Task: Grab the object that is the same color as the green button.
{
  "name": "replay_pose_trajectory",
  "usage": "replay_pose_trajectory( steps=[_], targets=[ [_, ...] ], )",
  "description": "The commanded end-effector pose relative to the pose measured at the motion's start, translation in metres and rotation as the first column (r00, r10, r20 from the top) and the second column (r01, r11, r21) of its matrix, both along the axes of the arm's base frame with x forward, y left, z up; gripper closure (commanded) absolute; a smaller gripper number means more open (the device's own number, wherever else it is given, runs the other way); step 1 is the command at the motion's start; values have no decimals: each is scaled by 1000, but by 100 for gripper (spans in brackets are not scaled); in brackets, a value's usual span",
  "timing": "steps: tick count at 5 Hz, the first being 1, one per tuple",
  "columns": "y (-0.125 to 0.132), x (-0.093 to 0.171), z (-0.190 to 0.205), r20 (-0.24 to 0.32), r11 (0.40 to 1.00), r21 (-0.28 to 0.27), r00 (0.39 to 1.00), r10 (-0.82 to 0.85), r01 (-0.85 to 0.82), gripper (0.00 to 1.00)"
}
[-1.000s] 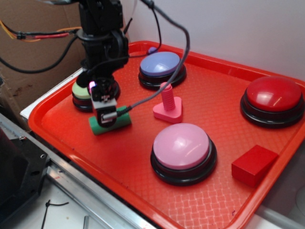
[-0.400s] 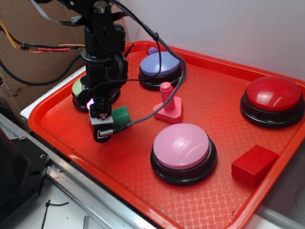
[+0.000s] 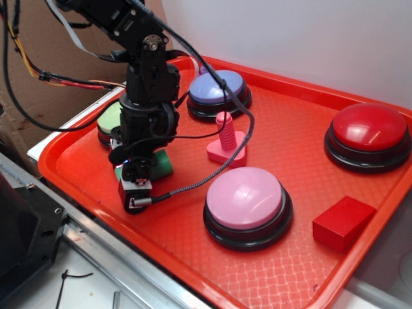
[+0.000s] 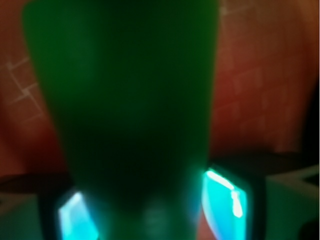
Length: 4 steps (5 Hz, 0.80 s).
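The gripper [image 3: 143, 168] is clamped on the green cylinder [image 3: 158, 163], which is held just in front of the green button [image 3: 111, 120], toward the tray's near rim. In the wrist view the cylinder [image 4: 125, 100] fills most of the frame, dark and blurred, with two glowing teal patches seen at its lower end; the fingers themselves cannot be made out there. Whether the cylinder is lifted off the red tray [image 3: 77, 174] or resting on it cannot be told. A braided cable [image 3: 212, 174] is looped from the gripper's end out past the pink screw-shaped piece [image 3: 226, 140], which stands right of the green button. The purple-blue button [image 3: 217, 90] is seen behind and right of the green button, the pink button [image 3: 246, 203] further right and nearer.
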<state>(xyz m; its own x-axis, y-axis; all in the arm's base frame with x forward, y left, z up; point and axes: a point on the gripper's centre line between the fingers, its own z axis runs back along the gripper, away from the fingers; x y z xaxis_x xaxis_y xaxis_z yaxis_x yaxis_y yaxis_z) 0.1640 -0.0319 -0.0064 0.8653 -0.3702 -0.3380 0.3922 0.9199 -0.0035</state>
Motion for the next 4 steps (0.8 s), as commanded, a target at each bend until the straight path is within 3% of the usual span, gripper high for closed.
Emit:
replay_pose_trajectory(
  steps=[1,2,3,4],
  targets=[
    [14,-1,71,270,974,-49,936,226,-221,100],
    [25,-13,121,416,896,-178,794,443,-407,100],
    [23,-24,169,447,821,-252,691,568,-513,100],
    [12,-27,218,498,833,-247,673,547,-495,100]
  ],
)
